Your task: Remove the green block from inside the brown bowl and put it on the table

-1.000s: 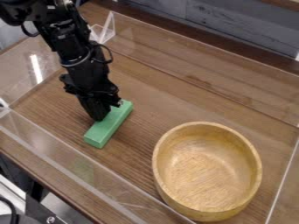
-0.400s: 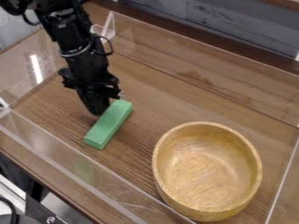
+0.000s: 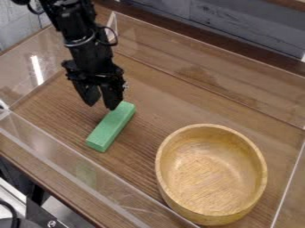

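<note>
- Wood-grain table (image 3: 179, 98) fills the scene, fenced by clear acrylic walls (image 3: 155, 44), with a pale blurred background at the far side.
- Black gripper (image 3: 98, 98) hangs point-down at centre left, jaws spread and holding nothing.
- Just below and to the right of its fingertips lies the green block (image 3: 110, 125), flat on the table, long axis running from near left to far right, apart from the fingers.
- Well to the right, at the near side, sits the brown bowl (image 3: 258, 151), empty.
- The task looks complete.
- Risk: the fingertips are close above the block's far end; a sideways or downward drift could nudge it along the table.
</note>
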Robot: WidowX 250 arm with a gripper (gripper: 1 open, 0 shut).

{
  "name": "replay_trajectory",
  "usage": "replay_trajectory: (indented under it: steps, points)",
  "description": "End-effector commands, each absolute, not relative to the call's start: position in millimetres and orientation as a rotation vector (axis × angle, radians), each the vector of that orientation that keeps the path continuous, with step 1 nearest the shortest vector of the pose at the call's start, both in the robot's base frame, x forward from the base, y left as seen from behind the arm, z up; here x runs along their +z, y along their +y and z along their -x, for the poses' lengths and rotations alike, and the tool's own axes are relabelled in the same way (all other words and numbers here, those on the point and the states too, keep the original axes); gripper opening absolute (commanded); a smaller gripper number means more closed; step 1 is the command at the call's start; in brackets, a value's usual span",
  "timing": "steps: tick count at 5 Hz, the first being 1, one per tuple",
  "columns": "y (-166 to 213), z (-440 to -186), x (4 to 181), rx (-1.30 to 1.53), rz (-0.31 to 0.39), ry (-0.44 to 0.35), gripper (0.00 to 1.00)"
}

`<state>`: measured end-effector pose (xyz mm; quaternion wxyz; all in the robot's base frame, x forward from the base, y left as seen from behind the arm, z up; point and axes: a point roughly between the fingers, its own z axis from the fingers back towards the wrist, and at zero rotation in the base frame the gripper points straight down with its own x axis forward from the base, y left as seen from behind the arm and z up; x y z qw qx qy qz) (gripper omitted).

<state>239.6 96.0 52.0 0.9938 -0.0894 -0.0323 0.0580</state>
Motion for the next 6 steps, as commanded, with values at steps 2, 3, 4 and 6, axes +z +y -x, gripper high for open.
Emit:
replay_trajectory:
  steps: [2, 3, 4, 6]
  points:
    - [101, -263, 73.7, 0.108, 0.171, -0.109, 1.00]
    - [99, -270, 79.0, 0.107, 0.179, -0.113, 1.00]
    - [96, -277, 84.2, 0.108, 0.187, -0.116, 1.00]
    - [88, -289, 92.7, 0.115, 0.206, -0.124, 1.00]
